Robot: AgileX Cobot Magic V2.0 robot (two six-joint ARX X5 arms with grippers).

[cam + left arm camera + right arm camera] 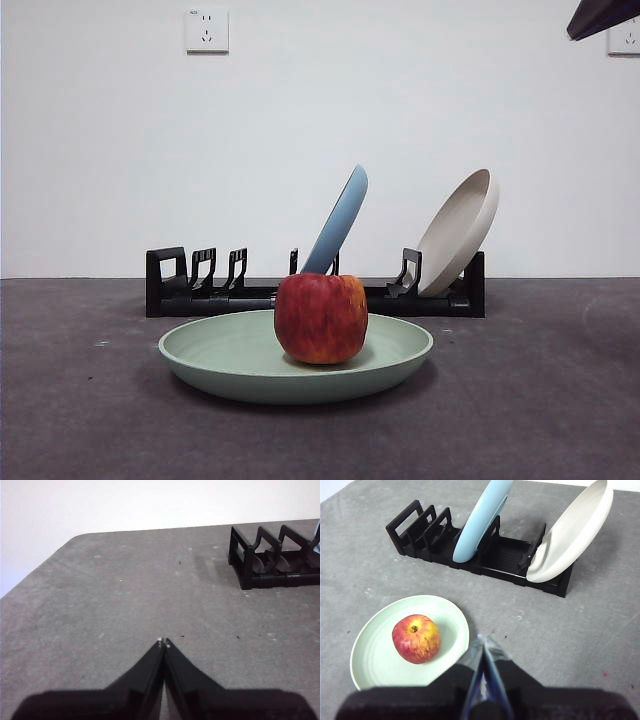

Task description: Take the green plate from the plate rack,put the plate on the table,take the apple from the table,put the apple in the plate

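Observation:
The green plate (240, 360) lies flat on the table (540, 400) in front of the plate rack (200, 290). The red apple (321, 318) sits in the plate. In the right wrist view the apple (416, 638) rests in the green plate (375, 660), with the rack (505, 560) behind it. My right gripper (485, 641) is shut and empty, raised above the table beside the plate. My left gripper (163, 643) is shut and empty over bare table, away from the rack's looped end (245, 560).
A blue plate (340, 220) and a beige plate (460, 230) lean in the rack. A dark arm tip (600, 15) shows at the top right corner. The table's far left corner (75, 537) shows in the left wrist view.

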